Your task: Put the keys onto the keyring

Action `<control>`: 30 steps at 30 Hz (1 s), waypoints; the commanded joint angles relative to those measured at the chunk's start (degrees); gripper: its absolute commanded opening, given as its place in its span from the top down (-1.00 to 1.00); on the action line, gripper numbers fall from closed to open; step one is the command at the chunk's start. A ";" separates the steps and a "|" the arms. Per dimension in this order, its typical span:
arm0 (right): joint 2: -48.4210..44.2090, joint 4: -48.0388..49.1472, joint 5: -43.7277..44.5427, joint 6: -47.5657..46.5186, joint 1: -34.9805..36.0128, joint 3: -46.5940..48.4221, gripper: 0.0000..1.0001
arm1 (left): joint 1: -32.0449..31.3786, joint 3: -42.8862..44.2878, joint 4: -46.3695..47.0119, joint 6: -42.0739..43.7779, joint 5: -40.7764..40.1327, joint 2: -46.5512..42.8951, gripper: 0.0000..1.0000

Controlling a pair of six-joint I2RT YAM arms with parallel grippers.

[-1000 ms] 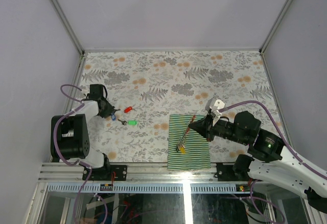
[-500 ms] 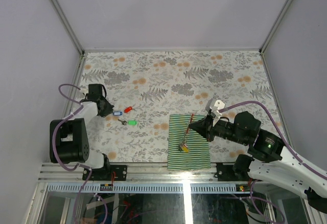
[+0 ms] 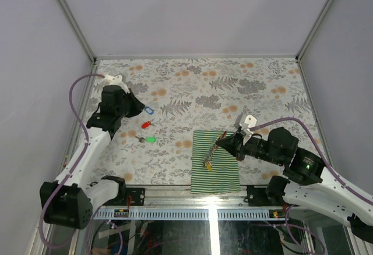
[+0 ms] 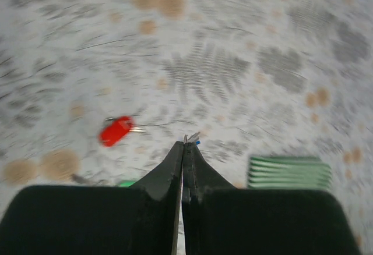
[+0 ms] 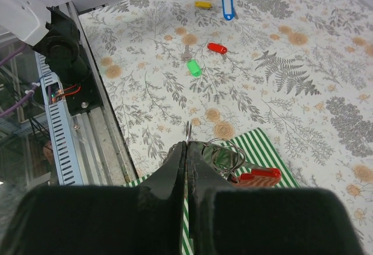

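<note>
My left gripper [image 3: 140, 108] is shut on the blue-tagged key [image 3: 148, 110] and holds it above the table; in the left wrist view [image 4: 184, 145] only the key's tip and a speck of blue show past the fingertips. The red-tagged key [image 3: 145, 124] and green-tagged key [image 3: 150, 140] lie on the table below it. My right gripper [image 3: 217, 144] is shut on the keyring [image 5: 230, 153], pinching a wire ring [image 5: 187, 131]; the red clip [image 5: 259, 176] hangs beside it. A yellow tag [image 3: 208, 166] hangs at the chain's lower end over the striped cloth.
The green-and-white striped cloth [image 3: 224, 170] lies under the keyring near the front edge. In the right wrist view another yellow tag [image 5: 203, 4] lies on the table beside the hanging blue tag [image 5: 226, 4]. The floral tablecloth [image 3: 233, 86] covers the table; the front rail [image 3: 175, 199] runs below.
My left arm has lifted off the table and swung back and to the right, carrying the blue-tagged key up from beside the red one. The right gripper has barely moved.
</note>
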 commanded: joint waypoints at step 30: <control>-1.27 28.41 -12.87 -38.22 -0.02 3.43 1.00 | -35.42 28.51 5.50 7.49 33.83 -3.79 1.00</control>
